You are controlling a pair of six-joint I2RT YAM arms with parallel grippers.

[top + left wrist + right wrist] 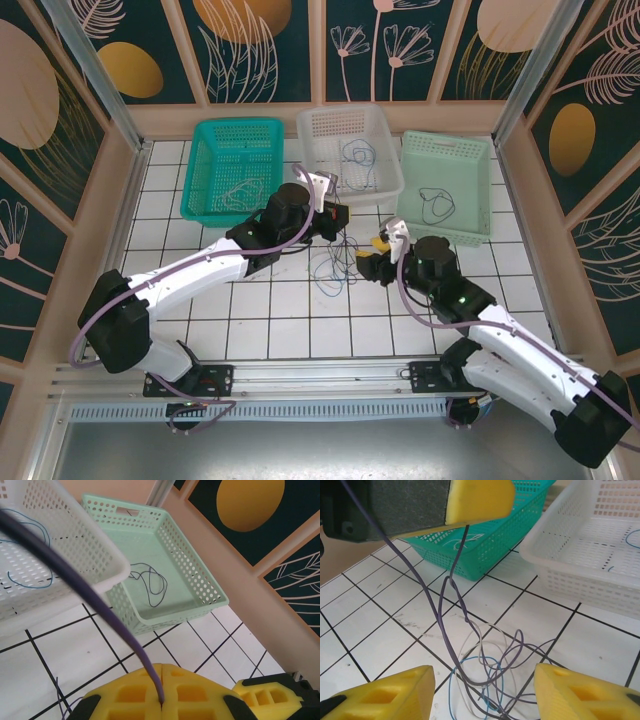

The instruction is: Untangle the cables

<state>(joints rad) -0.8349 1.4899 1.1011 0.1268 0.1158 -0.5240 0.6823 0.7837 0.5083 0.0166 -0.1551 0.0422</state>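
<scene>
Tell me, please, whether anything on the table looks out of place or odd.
Yes: a tangle of cables lies on the tiles in front of the white basket, purple, white and blue strands looped through one another. One purple strand rises from it to the left gripper, shut on it. Nothing looks spilled or broken.

Cables, four lots for you to check.

1. Tangle [485, 680]: purple, white and blue strands in loose loops, lying on the worktop [260, 320], centre, on the near side of the baskets. One purple strand [452, 585] rises from it, pinched in the left end effector [161, 695].
2. Blue cable [25, 555]: loosely looped, in the white basket [110, 560], far centre.
3. Dark cable [150, 582]: coiled flat, in the pale green basket [195, 575], far right.
4. Pale cable [235, 190]: in the teal basket [237, 124], far left.
</scene>
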